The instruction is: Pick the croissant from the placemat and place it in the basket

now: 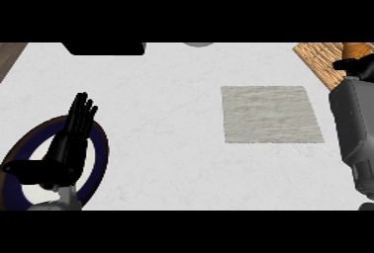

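Head view: croissant (357, 49) pokes past curled right hand (359, 68) fingers, over basket (318, 57).

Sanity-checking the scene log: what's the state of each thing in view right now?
left hand: open, fingers straight, resting over the plate.
plate: on the counter, partly hidden by the left hand.
placemat: flat, nothing on it.
croissant: off the placemat, at the basket, beside the right hand.
basket: far right corner, mostly cut off.
right hand: at the basket; grip unclear.
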You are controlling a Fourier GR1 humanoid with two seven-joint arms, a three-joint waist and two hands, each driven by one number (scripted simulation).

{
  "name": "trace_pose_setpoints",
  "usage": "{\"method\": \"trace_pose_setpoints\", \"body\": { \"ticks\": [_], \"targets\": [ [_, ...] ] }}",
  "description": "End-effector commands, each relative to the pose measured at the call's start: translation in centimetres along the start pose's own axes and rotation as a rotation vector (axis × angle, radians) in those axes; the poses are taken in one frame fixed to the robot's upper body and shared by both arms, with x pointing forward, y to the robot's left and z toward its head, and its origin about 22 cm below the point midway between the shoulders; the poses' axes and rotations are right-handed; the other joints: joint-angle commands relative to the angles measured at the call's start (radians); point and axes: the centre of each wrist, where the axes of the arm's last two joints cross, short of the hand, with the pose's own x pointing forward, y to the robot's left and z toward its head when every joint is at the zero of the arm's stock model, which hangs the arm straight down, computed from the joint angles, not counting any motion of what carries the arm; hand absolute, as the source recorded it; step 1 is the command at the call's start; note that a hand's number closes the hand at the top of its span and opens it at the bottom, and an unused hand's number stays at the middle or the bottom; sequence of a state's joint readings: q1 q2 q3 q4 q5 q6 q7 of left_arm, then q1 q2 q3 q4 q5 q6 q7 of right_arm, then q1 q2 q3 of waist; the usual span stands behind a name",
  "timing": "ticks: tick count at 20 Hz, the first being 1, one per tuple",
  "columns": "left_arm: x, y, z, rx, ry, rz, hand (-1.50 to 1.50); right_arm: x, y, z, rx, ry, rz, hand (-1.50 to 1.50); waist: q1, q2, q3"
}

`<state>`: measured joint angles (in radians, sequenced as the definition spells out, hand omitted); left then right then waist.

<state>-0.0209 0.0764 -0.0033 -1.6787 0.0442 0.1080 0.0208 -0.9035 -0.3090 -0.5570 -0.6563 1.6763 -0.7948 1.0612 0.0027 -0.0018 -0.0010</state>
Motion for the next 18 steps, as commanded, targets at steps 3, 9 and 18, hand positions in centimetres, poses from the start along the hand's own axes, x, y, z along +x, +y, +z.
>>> {"method": "trace_pose_setpoints", "body": {
  "ticks": [3,9,18],
  "targets": [
    [0.5,0.6,0.4,0.024,0.021,0.003,0.0,0.7,-2.2,0.9,-0.124,0.116,-0.021,-1.5,-0.013,-0.007,-0.001],
    [-1.2,2.2,0.2,0.045,0.027,-0.006,0.0,0.0,-6.3,-0.1,-0.203,0.163,-0.203,-1.5,-0.046,-0.014,-0.002],
    [-0.3,-0.5,0.3,0.023,0.012,-0.004,0.0,-5.5,-14.2,4.2,-0.149,0.093,-0.292,-1.5,-0.021,-0.006,0.0]
  ]
}}
